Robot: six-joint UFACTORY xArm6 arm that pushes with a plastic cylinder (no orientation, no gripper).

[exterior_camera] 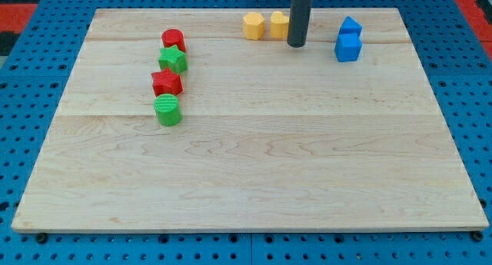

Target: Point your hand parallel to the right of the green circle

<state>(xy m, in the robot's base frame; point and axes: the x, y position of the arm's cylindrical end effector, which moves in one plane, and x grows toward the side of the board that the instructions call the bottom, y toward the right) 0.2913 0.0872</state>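
The green circle block stands on the wooden board at the view's left, at the bottom of a column of blocks. Above it are a red star, a green star and a red round block. My tip is near the view's top, far to the right of and above the green circle. It stands just right of two yellow blocks, partly hiding the right one, and left of two blue blocks.
The board lies on a blue pegboard surface that surrounds it on all sides.
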